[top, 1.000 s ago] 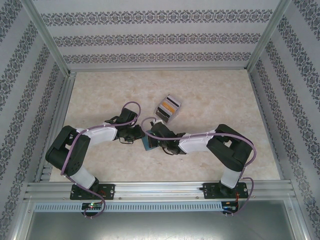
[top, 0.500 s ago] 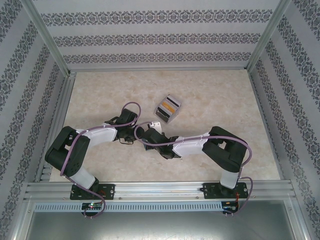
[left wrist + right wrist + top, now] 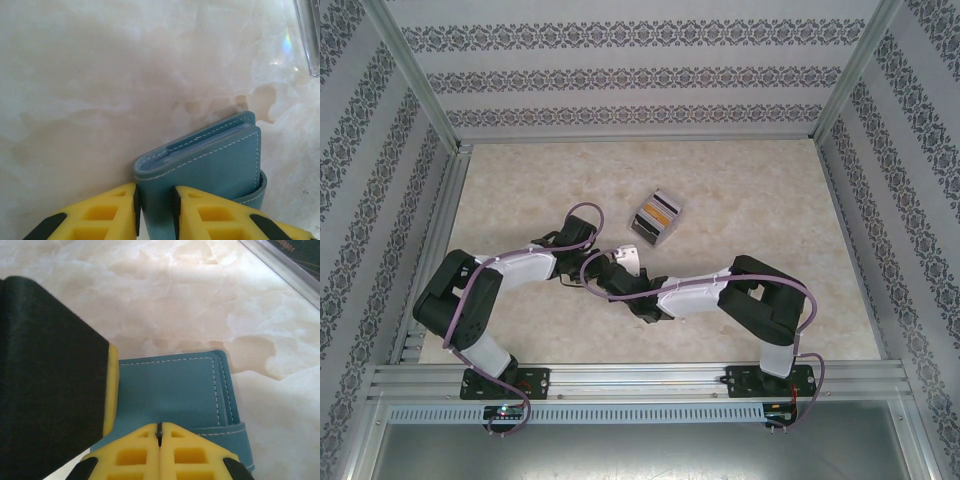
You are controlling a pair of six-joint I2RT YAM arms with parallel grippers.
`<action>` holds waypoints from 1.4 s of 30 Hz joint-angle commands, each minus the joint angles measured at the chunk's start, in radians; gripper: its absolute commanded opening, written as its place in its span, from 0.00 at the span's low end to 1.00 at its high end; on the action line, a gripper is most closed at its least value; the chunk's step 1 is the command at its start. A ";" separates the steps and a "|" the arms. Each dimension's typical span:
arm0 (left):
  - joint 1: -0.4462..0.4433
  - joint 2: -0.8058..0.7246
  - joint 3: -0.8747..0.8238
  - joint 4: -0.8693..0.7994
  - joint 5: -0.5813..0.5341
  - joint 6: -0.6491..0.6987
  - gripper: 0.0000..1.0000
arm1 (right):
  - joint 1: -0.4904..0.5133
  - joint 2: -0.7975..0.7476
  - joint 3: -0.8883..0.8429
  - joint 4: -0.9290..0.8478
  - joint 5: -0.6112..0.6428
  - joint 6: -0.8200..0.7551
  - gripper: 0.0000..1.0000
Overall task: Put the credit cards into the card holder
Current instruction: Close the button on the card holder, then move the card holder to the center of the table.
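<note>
The teal-blue stitched leather folding card holder (image 3: 170, 390) lies closed on the pale marbled tabletop (image 3: 75, 75), right between my two wrists in the near middle of the workspace. Its free stitched edges point to 3 o'clock in my right wrist view, and a teal strap (image 3: 220, 431) crosses it at 5 o'clock.

My left gripper (image 3: 155, 202) has it, jaws narrow and pinched on the corner by the fold. My right gripper (image 3: 160, 432) is fully closed with its yellow tips pressed together and nothing between them. It sits over the cover at 6 o'clock, and I can't tell whether it touches the leather. The black bulk at 9 o'clock there I take to be my left gripper.

I judge the step to be opening the holder, so here's how I'd play it:
- **Anchor:** the left hand stays firm and low as the anchor.
- **Wedge:** the closed right tips slide in from the 3 o'clock edge under the top cover only, then lift. Pressing down would just pin it shut.
- **Watch-out:** my left jaws look clamped across the whole thickness. If both covers are caught, nothing will swing until I shift that grip to the back cover.

The thin plastic credit cards (image 3: 661, 210), one orange-yellow and others dark, stand in the clear grey-edged box (image 3: 310, 35). They are at 1 o'clock from my grippers in the top view, apart from the holder and not yet picked.
</note>
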 commanded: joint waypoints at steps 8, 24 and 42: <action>-0.006 0.012 0.032 0.070 0.020 0.018 0.26 | 0.035 0.062 -0.148 -0.532 -0.350 0.015 0.08; 0.122 -0.131 0.145 -0.125 -0.050 0.058 0.32 | -0.200 -0.053 -0.018 -0.381 -0.409 -0.161 0.18; 0.212 -0.297 0.064 -0.167 -0.149 0.028 0.34 | -0.316 0.065 0.263 -0.298 -0.532 -0.292 0.25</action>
